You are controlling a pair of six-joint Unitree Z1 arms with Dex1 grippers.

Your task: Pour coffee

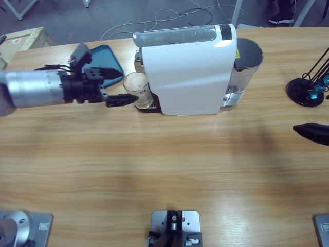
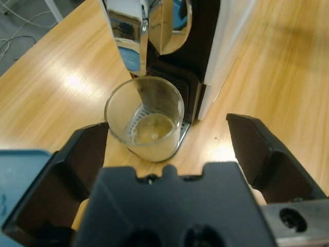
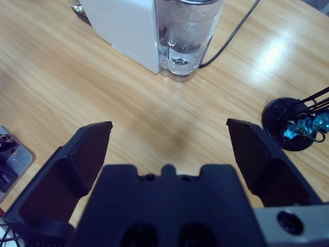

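A clear glass tumbler stands on the drip grate under the chrome spout of the big white coffee machine. In the left wrist view the tumbler holds a shallow layer of light-brown coffee at its bottom. My left gripper reaches in from the left, open, its jaws level with the tumbler's near side and not touching it. My right gripper hangs open and empty over bare wood at the right edge.
A blue tray lies behind my left gripper. The machine's clear water tank sits at its right end, with a cable running off. A black stand with blue pieces is at the far right. A cardboard box sits at the back left.
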